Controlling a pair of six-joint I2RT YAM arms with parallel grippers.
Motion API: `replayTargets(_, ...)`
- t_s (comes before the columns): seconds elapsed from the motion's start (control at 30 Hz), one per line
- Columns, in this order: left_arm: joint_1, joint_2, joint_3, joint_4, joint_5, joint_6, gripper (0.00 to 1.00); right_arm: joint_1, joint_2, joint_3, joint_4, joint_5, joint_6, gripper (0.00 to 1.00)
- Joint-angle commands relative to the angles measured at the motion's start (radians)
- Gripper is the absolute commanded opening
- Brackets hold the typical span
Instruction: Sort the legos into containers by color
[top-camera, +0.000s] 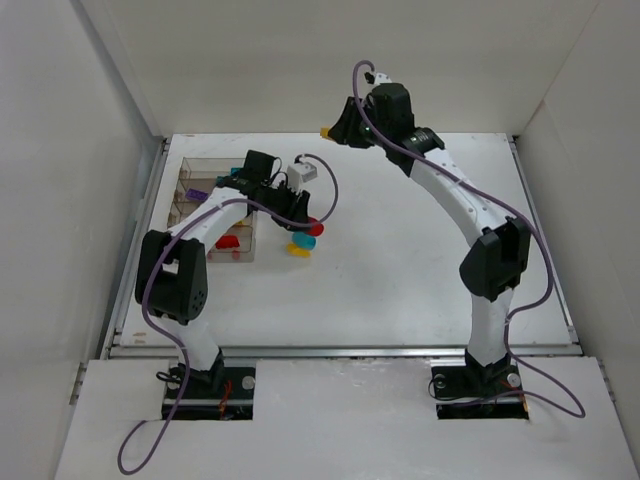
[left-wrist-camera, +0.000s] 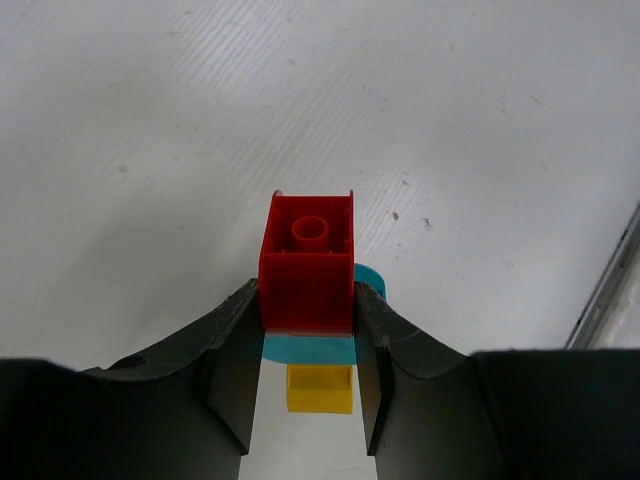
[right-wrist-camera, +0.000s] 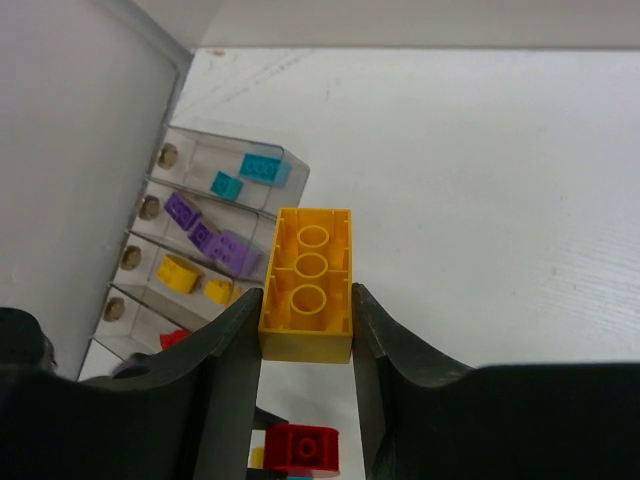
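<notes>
The left tool is closed narrowly on a red brick, its jaws pressing the brick's two sides and holding it clear of the tabletop. Joined to this brick are a teal piece and a small yellow brick, both not yet sorted.

The right tool is likewise clamped on a long yellow brick, carried high in the air. The organizer sits below it, ahead and to its left, well apart from the brick.

Seen from that tool, the four compartments each hold one colour:
- The farthest has two teal bricks.
- The next has several purple bricks.
- The third has two yellow bricks.
- The nearest has at least one red brick, mostly hidden behind the tool's finger.

No brick looks misplaced, so the sorting done so far appears correct.

I judge the task well past its middle. Four pieces are visibly left: the red brick goes to the nearest compartment, the long yellow brick to the third, and then the two pieces joined to the red brick. Whether more bricks lie hidden beneath the arms cannot be told.
</notes>
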Motion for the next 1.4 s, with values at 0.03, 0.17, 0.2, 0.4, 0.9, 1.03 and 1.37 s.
replayTargets(0.03,0.035,0.049,0.041,-0.073,0.252,0.118,0.25,0.001,-0.055,-0.048,0.051,-0.042,0.005,0.0)
replayTargets(0.17,0.06,0.184,0.099,-0.19,0.356,0.213,0.33,0.001,-0.077,-0.085,0.041,-0.067,-0.004,0.0)
replayTargets(0.2,0.06,0.201,0.11,-0.213,0.372,0.253,0.35,0.001,-0.089,-0.105,0.041,-0.067,-0.016,0.0)
replayTargets(0.4,0.069,0.248,0.143,-0.242,0.355,0.271,0.47,0.001,-0.118,-0.128,0.0,-0.067,-0.045,0.0)
replayTargets(0.9,0.04,-0.047,0.164,0.06,0.116,0.285,0.89,-0.09,-0.192,-0.176,-0.09,-0.203,-0.102,0.0)
replayTargets(1.03,-0.009,-0.084,0.196,0.114,-0.019,0.383,0.92,-0.09,-0.158,-0.151,-0.15,-0.297,-0.127,0.0)
replayTargets(1.37,-0.15,-0.139,0.129,0.272,-0.183,0.65,1.0,-0.08,-0.195,-0.249,-0.106,-0.377,-0.085,0.0)
